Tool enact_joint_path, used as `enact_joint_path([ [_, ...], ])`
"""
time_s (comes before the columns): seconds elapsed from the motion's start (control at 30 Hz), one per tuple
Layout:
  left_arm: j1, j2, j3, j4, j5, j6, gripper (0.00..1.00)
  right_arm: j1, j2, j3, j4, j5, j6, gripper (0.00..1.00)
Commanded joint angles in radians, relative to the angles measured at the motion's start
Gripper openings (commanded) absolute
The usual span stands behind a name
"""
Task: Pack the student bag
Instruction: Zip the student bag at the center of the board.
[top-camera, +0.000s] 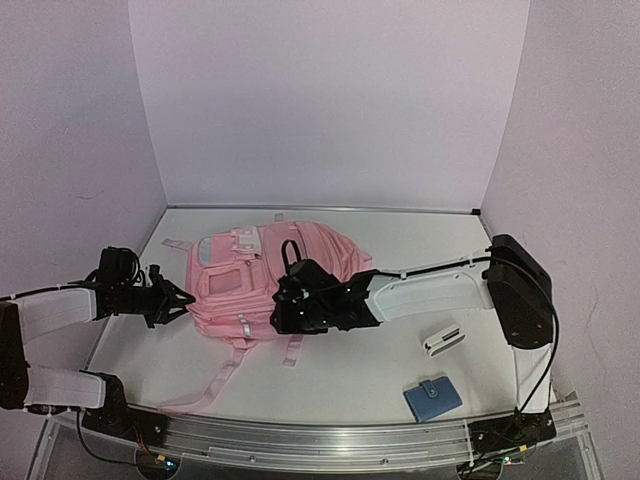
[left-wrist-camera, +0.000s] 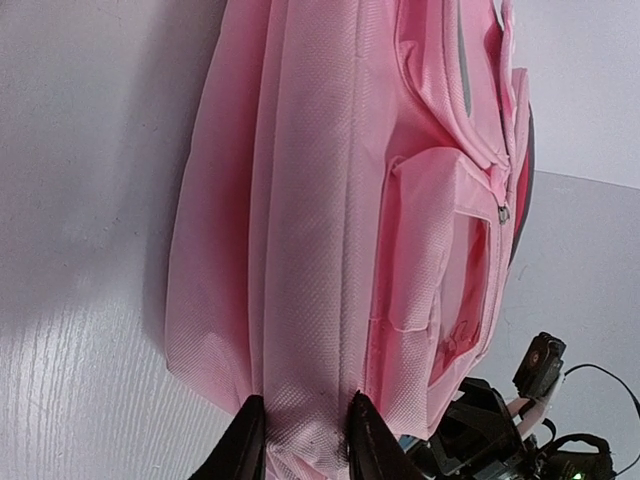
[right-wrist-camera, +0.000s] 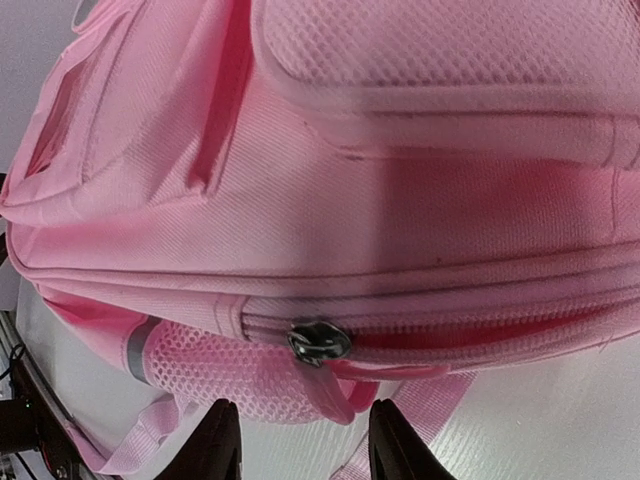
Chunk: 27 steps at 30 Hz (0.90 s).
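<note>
With the student bag (top-camera: 250, 285) lying flat on the surface (top-camera: 350, 375), brace it with the left claw (left-wrist-camera: 305, 430), pinched narrow on its side fold, and advance the half-open, empty right claw (right-wrist-camera: 300, 445) squarely onto the zip pull (right-wrist-camera: 320, 342).

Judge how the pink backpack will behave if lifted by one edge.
Probably floppy: the student bag lies slumped, its fabric bunching in the left gripper. Likely light, since it looks flat and unfilled. Its loose straps may trail.
</note>
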Motion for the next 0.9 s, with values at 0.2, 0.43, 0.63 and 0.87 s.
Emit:
enact_joint_path([
  [0.2, 0.001, -0.02, -0.017, 0.02, 0.003, -0.006, 0.11, -0.002, 0.069, 0.091, -0.045, 0.117, 0.01, 0.27],
  [0.43, 0.001, -0.017, -0.015, 0.023, 0.0, -0.01, 0.04, -0.004, 0.076, 0.107, -0.062, 0.158, 0.023, 0.11],
  [0.63, 0.003, -0.02, -0.01, -0.014, -0.074, 0.027, 0.0, -0.021, 0.018, 0.061, -0.062, 0.136, 0.045, 0.0],
  [0.87, 0.011, -0.057, 0.053, -0.102, -0.218, 0.07, 0.0, -0.093, -0.125, -0.099, -0.049, 0.041, 0.06, 0.0],
])
